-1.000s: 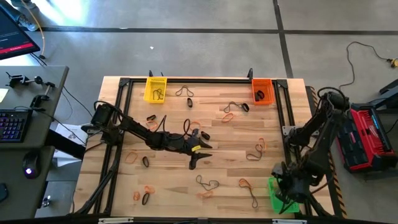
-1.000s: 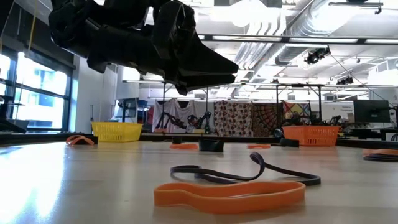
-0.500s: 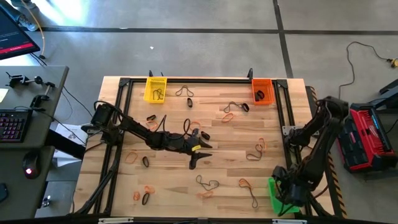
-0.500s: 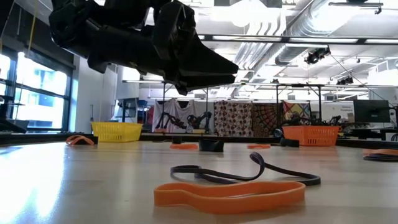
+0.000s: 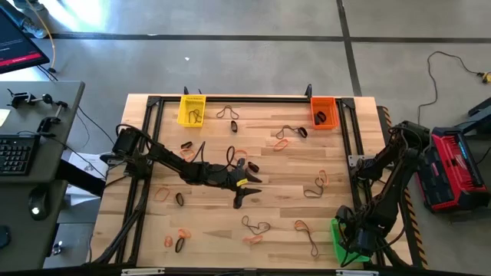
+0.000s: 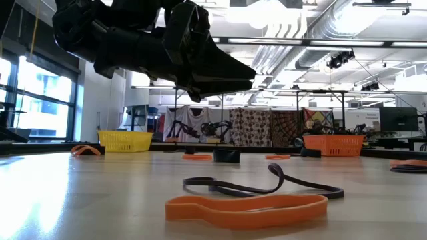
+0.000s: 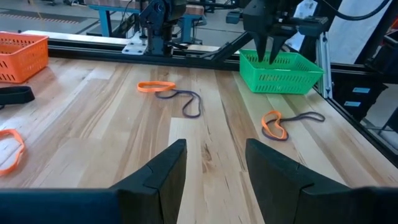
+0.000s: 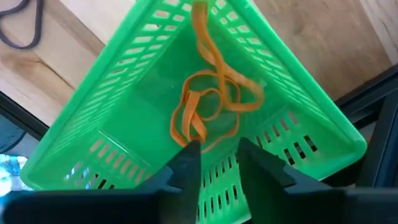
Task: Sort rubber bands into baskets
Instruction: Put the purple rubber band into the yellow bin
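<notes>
Right wrist view: right gripper (image 8: pixel 214 155), fingers slightly apart, hangs over the green plastic mesh basket (image 8: pixel 298 118) at the surface's near right corner, orange rubber bands (image 8: pixel 208 109) inside. Drop apparently done; next, fetch another. Left gripper (image 7: pixel 214 171), open, waits mid-surface.

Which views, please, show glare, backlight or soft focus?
High view: glare on the floor at top left. Low view: the left arm is a backlit silhouette, and the near orange band looks soft. Right wrist view: the green basket is evenly lit.
</notes>
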Controlling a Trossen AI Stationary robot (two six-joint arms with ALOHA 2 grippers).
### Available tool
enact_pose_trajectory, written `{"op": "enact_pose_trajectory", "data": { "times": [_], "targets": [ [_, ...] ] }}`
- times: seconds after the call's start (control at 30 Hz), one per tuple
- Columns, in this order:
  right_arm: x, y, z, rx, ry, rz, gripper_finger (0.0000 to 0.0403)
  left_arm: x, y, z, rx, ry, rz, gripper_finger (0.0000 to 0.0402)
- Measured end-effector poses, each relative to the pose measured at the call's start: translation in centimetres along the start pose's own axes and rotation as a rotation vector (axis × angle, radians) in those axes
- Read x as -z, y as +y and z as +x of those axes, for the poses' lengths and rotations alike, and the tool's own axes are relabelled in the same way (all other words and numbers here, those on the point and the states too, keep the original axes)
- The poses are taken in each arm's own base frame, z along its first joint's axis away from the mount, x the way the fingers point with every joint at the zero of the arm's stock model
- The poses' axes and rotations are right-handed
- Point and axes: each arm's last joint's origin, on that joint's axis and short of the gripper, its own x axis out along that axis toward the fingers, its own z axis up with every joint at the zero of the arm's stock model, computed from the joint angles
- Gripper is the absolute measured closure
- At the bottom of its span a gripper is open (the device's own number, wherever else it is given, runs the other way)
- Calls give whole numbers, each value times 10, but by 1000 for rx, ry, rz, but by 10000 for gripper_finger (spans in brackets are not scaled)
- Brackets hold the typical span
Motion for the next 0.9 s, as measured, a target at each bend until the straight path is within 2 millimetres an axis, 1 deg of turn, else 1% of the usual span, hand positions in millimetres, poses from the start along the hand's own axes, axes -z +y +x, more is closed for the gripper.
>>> {"op": "enact_pose_trajectory", "data": {
  "times": [0.1, 0.23, 0.37, 0.5, 0.6, 0.67, 0.77, 0.9],
  "targets": [
    [0, 0, 0, 5, 21, 1, 285, 0, 1, 0, -1, 0, 1, 243],
    [3, 4, -6, -11, 43, -2, 281, 0, 1, 0, -2, 0, 2, 243],
    [6, 10, -15, -34, 26, -4, 298, 0, -1, 0, 3, 0, 27, 243],
    [7, 15, -27, -47, -35, -3, 339, 0, -3, 0, 7, 2, 53, 243],
    [7, 18, -38, -54, -96, -23, 380, 1, -3, 0, 7, 5, 61, 243],
    [7, 19, -45, -57, -156, -52, 397, -3, -3, -2, 10, 5, 62, 243],
    [2, 21, -53, -70, -275, -87, 390, -13, -4, -7, 15, 2, 71, 243],
    [-11, 21, -57, -50, -445, -138, 385, -27, -4, -18, 9, 22, 109, 243]
  ]
}}
